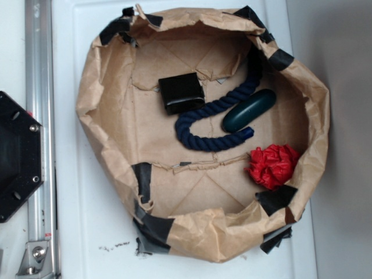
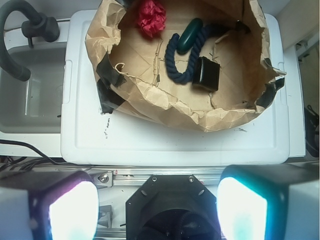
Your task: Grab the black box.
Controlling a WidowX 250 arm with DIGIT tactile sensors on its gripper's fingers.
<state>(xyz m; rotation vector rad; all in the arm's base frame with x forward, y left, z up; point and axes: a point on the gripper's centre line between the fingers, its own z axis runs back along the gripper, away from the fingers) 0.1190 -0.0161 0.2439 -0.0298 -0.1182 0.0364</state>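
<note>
— Gripper [image 2: 157,207] fills the bottom of the wrist view, its two glowing pads spread wide with nothing between them, so it's released and parked back over the robot's black base [image 2: 167,210].

— So nothing has started?

— Looks that way to me. It hangs well apart from everything, short of the white bench [image 2: 175,142].

— And the target?

— Inside the big crumpled paper bag [image 1: 104,87] with the black tape patches on its rim. The black box [image 1: 182,93] lies flat on the bag's floor, towards the base side, touching the bend of the navy rope [image 1: 218,119].

— Anything else close by?

— Dark green oval case [image 1: 249,110] just past the rope, red crumpled ball [image 1: 273,165] well apart.

— Next move?

— I'd say reach out over the bag's rim, then drop down with the jaws straddling the box and clear of the rope.
</note>
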